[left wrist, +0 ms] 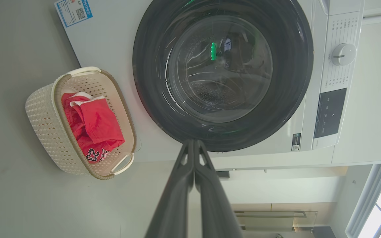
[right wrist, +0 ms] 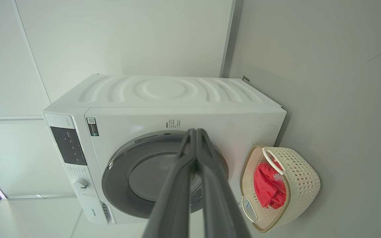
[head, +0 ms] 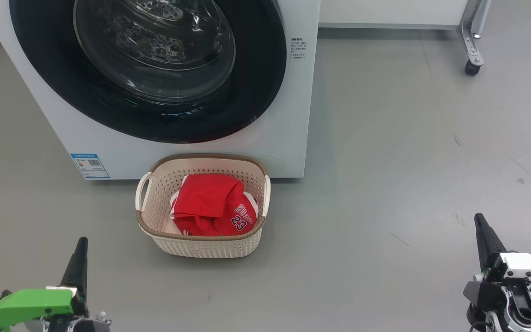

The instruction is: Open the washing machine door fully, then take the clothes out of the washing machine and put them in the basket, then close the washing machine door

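Note:
The white washing machine [head: 288,115] stands ahead with its round black-rimmed door [head: 62,78] flat against its front, glass bowl at the centre; the door [left wrist: 223,74] looks shut from the left wrist too. On the floor just before it sits the cream basket [head: 155,193], holding the red clothes [head: 210,205] with "23" lettering. My left gripper [head: 81,243] is at the lower left, shut and empty, well short of the basket. At the lower right my right gripper [head: 478,219] is also shut and empty. In the wrist views the fingers [left wrist: 193,165] [right wrist: 195,155] press together.
Grey floor spreads to the right of the machine. A metal leg with a caster [head: 472,67] stands at the far right back. A blue label [head: 89,166] sits low on the machine's front. The control panel and dial [left wrist: 342,54] are on the machine's upper part.

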